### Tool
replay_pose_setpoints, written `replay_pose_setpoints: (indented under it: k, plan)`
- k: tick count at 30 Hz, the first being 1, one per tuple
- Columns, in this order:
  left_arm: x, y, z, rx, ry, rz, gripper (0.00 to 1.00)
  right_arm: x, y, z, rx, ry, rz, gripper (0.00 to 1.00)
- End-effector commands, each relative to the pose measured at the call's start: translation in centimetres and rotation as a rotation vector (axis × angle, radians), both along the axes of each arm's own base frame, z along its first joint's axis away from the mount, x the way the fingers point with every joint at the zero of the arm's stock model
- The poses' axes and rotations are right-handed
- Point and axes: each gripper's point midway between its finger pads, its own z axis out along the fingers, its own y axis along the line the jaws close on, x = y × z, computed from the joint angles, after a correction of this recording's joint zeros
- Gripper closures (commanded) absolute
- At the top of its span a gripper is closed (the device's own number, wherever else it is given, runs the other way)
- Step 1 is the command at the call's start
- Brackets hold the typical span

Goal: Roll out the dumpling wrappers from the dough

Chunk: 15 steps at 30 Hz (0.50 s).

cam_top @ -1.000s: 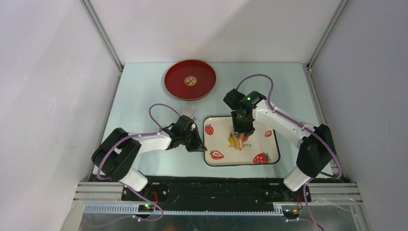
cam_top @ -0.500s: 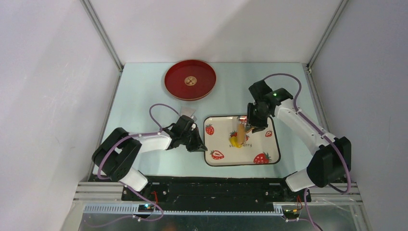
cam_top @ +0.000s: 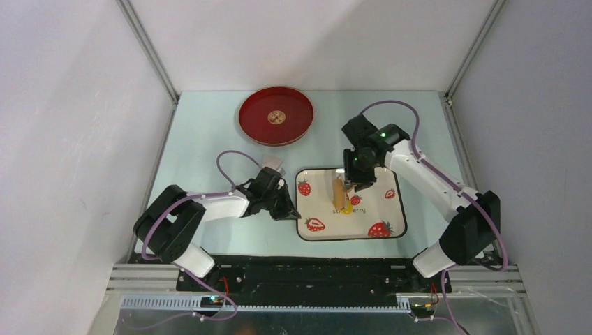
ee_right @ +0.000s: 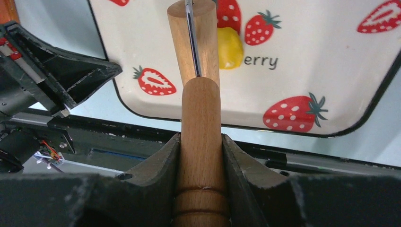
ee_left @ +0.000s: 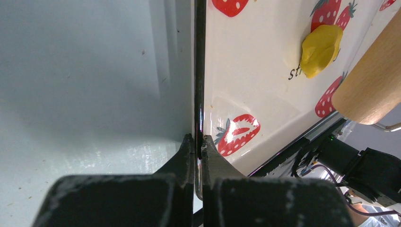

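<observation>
The table (cam_top: 202, 139) has a pale blue-green top. Plain white walls (cam_top: 307, 42) close it on the left, far and right sides. Grey metal bars (cam_top: 148, 49) run along the two far corners. At the near edge lie a black strip (cam_top: 314, 272) and a perforated metal rail (cam_top: 293, 304). The light is soft and even.

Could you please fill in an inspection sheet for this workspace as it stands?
Surface: pale table, strawberry tray right of centre.
Job's things: yellow dough lump on tray, not rolled out; wooden roller held above tray.
Clutter: red dish, small pale scrap.
Grippers: left gripper pinches tray rim; right gripper clamps roller handle between its fingers.
Cables: purple cables loop along both arms.
Surroundings: white walls, metal frame.
</observation>
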Motion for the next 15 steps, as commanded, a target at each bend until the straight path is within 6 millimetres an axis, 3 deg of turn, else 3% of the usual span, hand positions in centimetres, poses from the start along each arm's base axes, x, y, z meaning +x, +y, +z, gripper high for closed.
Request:
replay_pose_setpoints:
  k: [1, 15]
  plan:
    - [-1.8, 2.2, -3.0, 0.126, 0.071, 0.009, 1.00, 0.6, 1.4, 0.9, -0.025, -0.037, 0.035, 1.00]
    - [-1.8, 2.2, -3.0, 0.126, 0.071, 0.008, 1.00, 0.3, 1.1, -1.4, -0.113, 0.000, 0.040, 1.00]
